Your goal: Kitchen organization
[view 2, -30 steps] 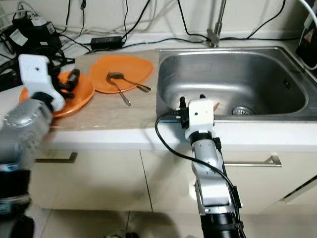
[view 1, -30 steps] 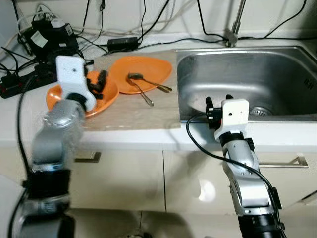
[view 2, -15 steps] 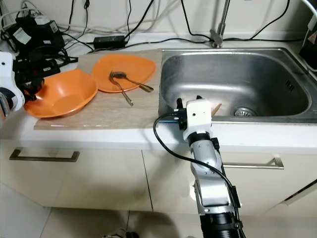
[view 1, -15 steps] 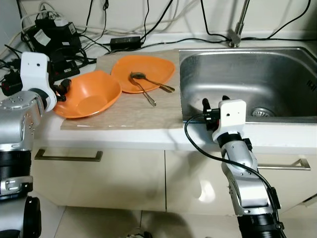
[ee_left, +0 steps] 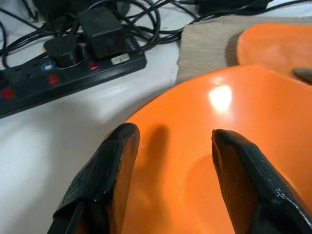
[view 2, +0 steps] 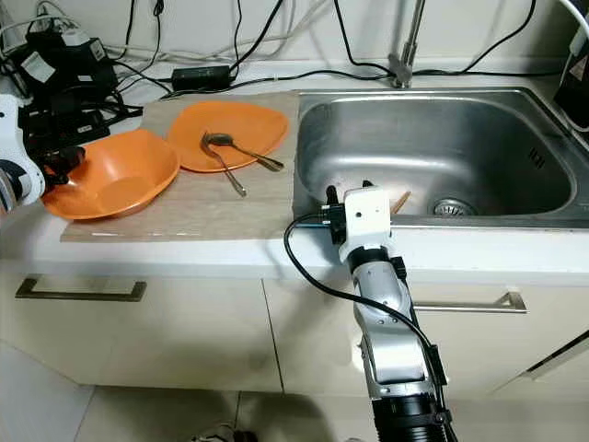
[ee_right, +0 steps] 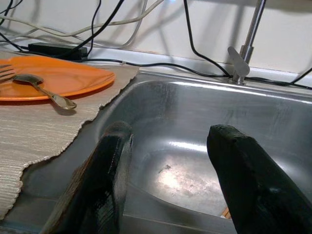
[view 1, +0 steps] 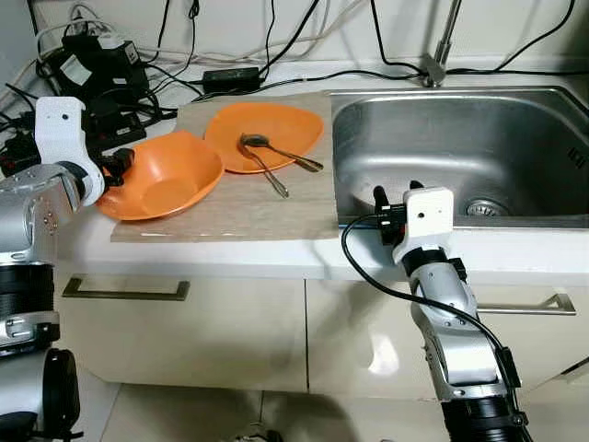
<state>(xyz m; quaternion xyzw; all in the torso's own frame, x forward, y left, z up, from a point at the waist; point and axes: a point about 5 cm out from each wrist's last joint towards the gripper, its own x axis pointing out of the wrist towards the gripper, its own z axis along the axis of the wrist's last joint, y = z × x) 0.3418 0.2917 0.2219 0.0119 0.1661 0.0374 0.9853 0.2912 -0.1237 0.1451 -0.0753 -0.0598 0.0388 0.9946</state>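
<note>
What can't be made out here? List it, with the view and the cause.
- Left gripper contact with the orange bowl: head views, too small to tell.
- Small tan object in the sink: partly hidden behind the right gripper.
- Faucet top: cut off by the edge.

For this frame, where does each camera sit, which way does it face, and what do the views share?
Left eye view: on the head, looking down at the counter, with the orange bowl, orange plate and sink; both silver arms show.
Right eye view: same head, same scene, shifted sideways.
Left wrist view: along the left tool, its open fingers over the bowl's rim beside a power strip.
Right wrist view: along the right tool, fingers open, into the sink.
Shared: both wrist views catch the plate; the eye views show everything.
</note>
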